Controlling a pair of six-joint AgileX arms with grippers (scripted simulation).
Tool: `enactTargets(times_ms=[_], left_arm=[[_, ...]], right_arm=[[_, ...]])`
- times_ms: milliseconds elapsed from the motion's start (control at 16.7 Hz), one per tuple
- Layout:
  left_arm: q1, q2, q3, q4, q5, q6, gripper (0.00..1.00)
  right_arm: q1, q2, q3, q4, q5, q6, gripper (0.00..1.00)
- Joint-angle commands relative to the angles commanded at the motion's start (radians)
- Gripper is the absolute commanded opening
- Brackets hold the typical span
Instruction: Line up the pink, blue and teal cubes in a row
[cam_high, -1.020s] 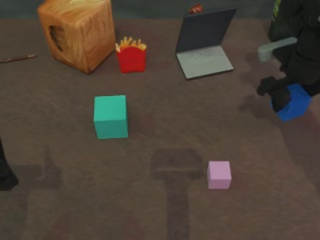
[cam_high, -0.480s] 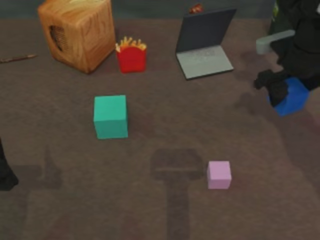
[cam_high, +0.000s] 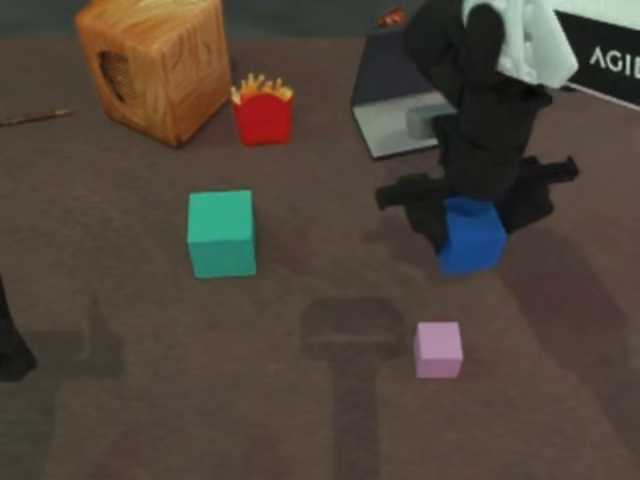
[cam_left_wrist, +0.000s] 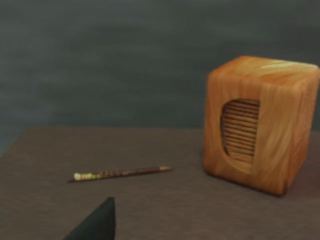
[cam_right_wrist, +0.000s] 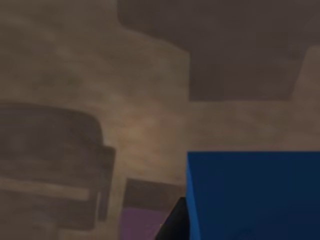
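Top view had the teal cube square-on at centre-left; the blue cube, pinched in the right gripper right of centre, sat slightly skewed and could land crooked or bump the pink cube nearby below it (cubes have no long axis). The left gripper sat parked at the left edge, fingers not discernible.

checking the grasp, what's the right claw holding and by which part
The right claw holds the matte deep blue cube by its upper part, fingers on opposite sides. The left claw holds nothing.
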Motion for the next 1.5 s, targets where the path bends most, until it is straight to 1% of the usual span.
enactTargets(times_ms=[240, 360, 480, 600, 900, 1260, 1500], left_arm=[[0.000, 0.000, 0.000, 0.000, 0.000, 0.000, 1.00], [0.000, 0.000, 0.000, 0.000, 0.000, 0.000, 1.00], [0.000, 0.000, 0.000, 0.000, 0.000, 0.000, 1.00], [0.000, 0.000, 0.000, 0.000, 0.000, 0.000, 1.00], [0.000, 0.000, 0.000, 0.000, 0.000, 0.000, 1.00], [0.000, 0.000, 0.000, 0.000, 0.000, 0.000, 1.00], [0.000, 0.000, 0.000, 0.000, 0.000, 0.000, 1.00]], right_arm=[[0.175, -0.036, -0.030, -0.006, 0.005, 0.301, 0.00], [0.244, -0.056, -0.044, -0.004, 0.008, 0.403, 0.00], [0.289, -0.072, -0.053, -0.001, 0.011, 0.462, 0.00], [0.302, -0.079, -0.057, 0.001, 0.012, 0.478, 0.00], [0.298, -0.070, -0.068, 0.018, 0.010, 0.479, 0.00], [0.303, -0.020, -0.216, 0.226, 0.012, 0.482, 0.00], [0.305, -0.011, -0.238, 0.250, 0.013, 0.482, 0.00]])
